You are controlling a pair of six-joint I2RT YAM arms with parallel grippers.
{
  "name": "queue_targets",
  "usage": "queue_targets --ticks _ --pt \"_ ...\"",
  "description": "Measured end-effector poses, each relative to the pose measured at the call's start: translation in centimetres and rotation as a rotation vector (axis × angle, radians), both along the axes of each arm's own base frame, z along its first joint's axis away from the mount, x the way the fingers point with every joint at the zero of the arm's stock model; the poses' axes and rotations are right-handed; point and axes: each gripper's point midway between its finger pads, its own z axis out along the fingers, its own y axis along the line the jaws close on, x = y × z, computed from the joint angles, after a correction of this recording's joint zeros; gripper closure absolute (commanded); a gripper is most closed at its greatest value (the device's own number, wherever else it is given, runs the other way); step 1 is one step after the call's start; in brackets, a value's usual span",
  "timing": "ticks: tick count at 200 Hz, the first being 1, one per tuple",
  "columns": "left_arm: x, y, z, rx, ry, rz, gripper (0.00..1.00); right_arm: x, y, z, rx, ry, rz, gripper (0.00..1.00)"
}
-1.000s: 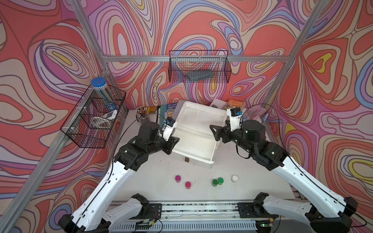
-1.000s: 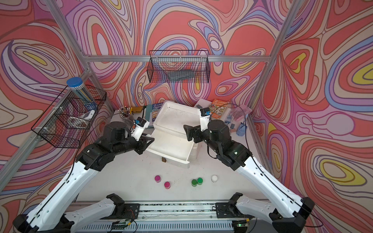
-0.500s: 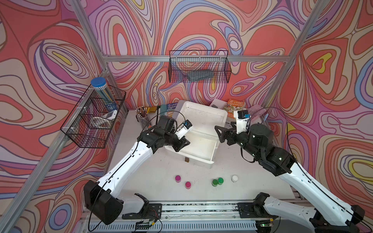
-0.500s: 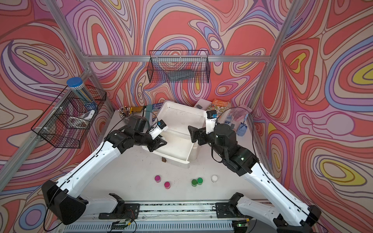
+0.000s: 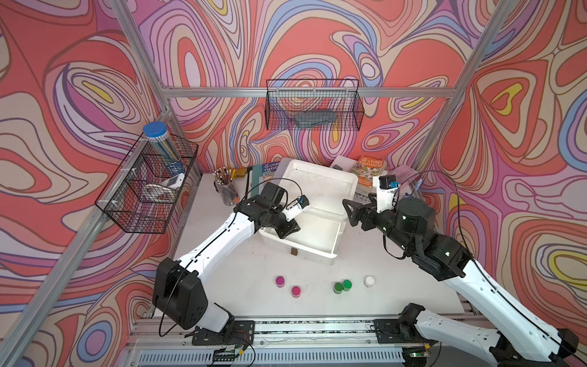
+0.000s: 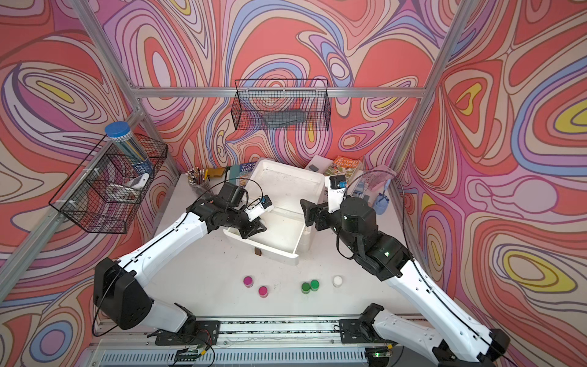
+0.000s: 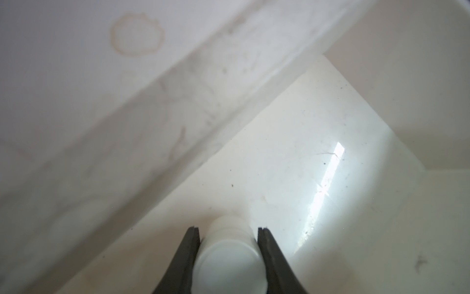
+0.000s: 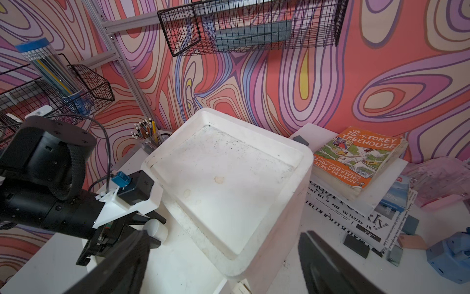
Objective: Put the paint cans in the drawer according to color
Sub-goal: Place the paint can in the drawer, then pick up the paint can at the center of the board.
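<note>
Clamping a white paint can (image 7: 229,257), your left pincer (image 7: 228,228) sits inside the drawer (image 5: 314,255). Your right pincer (image 5: 349,212) hangs spread apart.

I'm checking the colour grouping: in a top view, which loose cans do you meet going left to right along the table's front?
Front row: farther magenta can, nearer magenta can, nearer green can, farther green can, white can.

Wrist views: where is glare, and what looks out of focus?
Left wrist view: a bright glare streak lies on the drawer floor; the white jar in the left gripper looks soft. Right wrist view: the right gripper is blurred, the book sharp.
</note>
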Motion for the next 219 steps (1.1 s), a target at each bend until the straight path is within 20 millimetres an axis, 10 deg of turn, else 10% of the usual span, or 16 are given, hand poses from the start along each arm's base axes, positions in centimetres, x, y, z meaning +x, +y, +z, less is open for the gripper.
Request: queue_targets --ticks 80,129,168,194,219 --pt "0.3 -0.1 1.0 -0.008 -0.047 -0.019 0.38 -0.9 -1.6 -0.6 -0.017 0.041 -0.044 0.07" --pt "-3.3 1.2 11.8 -0.284 -0.324 0.036 0.30 -2.5 -4.8 -3.2 0.008 0.193 -0.186 0.18" --pt "-4.0 6.5 17.4 -0.525 -0.500 0.404 0.25 -5.6 -7.6 -14.0 0.054 0.559 -0.420 0.20" --pt "-2.3 11.1 15.9 -0.540 -0.449 0.772 0.22 -9.2 -8.9 -23.3 -0.021 0.847 -0.543 0.19" --pt "-1.7 14.4 13.1 -0.516 -0.363 1.031 0.22 -12.2 -9.6 -28.1 -0.042 1.007 -0.603 0.19"
